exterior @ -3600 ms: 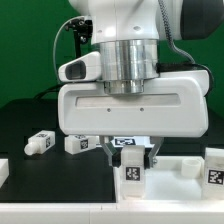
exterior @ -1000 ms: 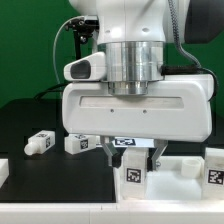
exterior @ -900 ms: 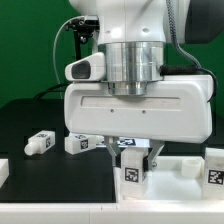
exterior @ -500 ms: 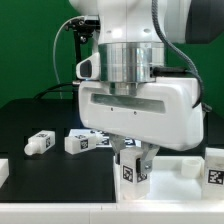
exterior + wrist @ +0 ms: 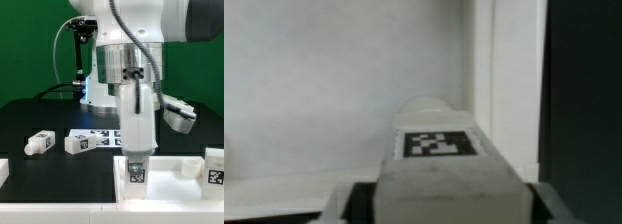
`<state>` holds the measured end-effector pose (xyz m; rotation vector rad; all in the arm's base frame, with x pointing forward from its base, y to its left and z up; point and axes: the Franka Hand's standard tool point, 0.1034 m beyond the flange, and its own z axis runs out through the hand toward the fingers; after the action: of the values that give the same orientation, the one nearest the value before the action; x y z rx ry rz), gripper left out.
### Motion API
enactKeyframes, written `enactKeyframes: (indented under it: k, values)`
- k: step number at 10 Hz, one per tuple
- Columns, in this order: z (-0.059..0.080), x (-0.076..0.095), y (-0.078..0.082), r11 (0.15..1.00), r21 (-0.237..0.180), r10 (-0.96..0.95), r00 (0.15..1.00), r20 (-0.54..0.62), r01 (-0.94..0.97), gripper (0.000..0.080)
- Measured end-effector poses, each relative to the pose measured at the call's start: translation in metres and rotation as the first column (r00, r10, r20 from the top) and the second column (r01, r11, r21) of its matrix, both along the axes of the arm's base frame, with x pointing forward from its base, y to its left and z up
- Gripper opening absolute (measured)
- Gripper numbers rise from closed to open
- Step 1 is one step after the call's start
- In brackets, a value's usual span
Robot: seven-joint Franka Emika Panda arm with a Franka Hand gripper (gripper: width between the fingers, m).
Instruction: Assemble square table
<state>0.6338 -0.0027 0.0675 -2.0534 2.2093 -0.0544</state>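
Note:
My gripper (image 5: 136, 158) is shut on a chunky white table leg (image 5: 135, 172) with a black-and-white tag. It holds the leg upright over the near corner of the white square slab (image 5: 172, 192); I cannot tell whether leg and slab touch. The hand is seen edge-on. In the wrist view the leg (image 5: 439, 160) fills the middle between the dark fingers (image 5: 354, 204), with the slab (image 5: 331, 90) behind it. Two loose legs (image 5: 38, 143) (image 5: 80, 142) lie on the black table at the exterior view's left. Another tagged leg (image 5: 214, 166) stands at the right.
The marker board (image 5: 103, 134) lies on the black table behind the gripper. A white block (image 5: 190, 165) sits by the slab on the right, and a white piece (image 5: 3, 171) shows at the left edge. Black table (image 5: 589, 100) borders the slab in the wrist view.
The hand has turned about a quarter turn around its vertical axis with the leg in it, from broadside to edge-on. The leg stays at the same spot.

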Motion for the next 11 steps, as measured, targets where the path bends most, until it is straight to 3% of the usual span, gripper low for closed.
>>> enactKeyframes:
  k: [2, 3, 4, 5, 6, 8, 9, 10, 11]
  values:
    - [0.001, 0.002, -0.004, 0.973, -0.031, 0.230, 0.973, 0.011, -0.230, 0.0284]
    - [0.003, 0.004, -0.005, 0.908, -0.057, 0.417, 0.909, 0.018, -0.415, 0.0540]
    - [0.004, 0.004, -0.001, 0.835, -0.060, 0.548, 0.837, 0.012, -0.546, 0.0540]
    - [0.003, 0.002, 0.003, 0.779, -0.066, 0.625, 0.781, 0.004, -0.623, 0.0630]
    - [0.003, 0.003, 0.001, 0.765, -0.072, 0.642, 0.767, 0.004, -0.640, 0.0646]
    - [0.003, 0.003, -0.001, 0.652, -0.093, 0.755, 0.655, -0.002, -0.752, 0.0649]
    - [0.004, 0.003, 0.000, 0.529, -0.113, 0.845, 0.535, -0.021, -0.841, 0.0649]
    - [0.004, 0.003, 0.003, 0.324, -0.134, 0.941, 0.334, -0.056, -0.936, 0.0649]
    - [0.003, 0.001, 0.007, 0.175, -0.135, 0.981, 0.185, -0.066, -0.975, 0.0649]
